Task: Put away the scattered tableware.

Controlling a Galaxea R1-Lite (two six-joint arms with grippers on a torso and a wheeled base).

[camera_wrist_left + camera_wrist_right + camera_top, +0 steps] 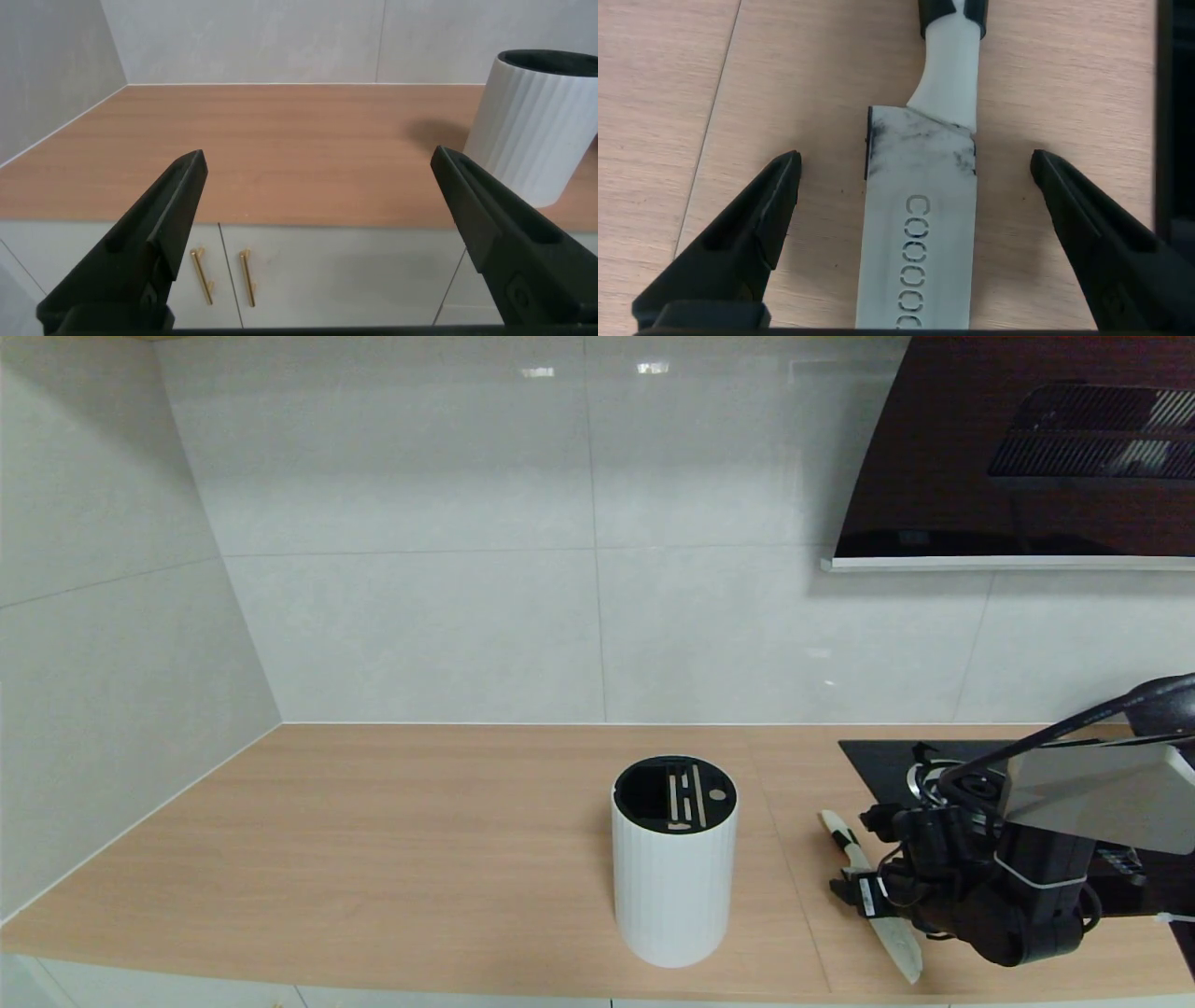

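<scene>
A white knife point(873, 896) with a black-banded handle lies flat on the wooden counter point(420, 840), right of the white ribbed holder point(674, 868) with a black slotted top. My right gripper point(868, 882) is low over the knife and open. In the right wrist view its fingers point(757, 233) stand on either side of the knife blade point(920, 233), apart from it. My left gripper point(318, 252) is open and holds nothing, off the counter's front edge to the left of the holder point(537, 121).
A black cooktop point(896, 761) is set into the counter at the far right, under a dark range hood point(1027, 457). Tiled walls close the back and left sides. Cabinet doors with gold handles point(224, 278) sit below the counter edge.
</scene>
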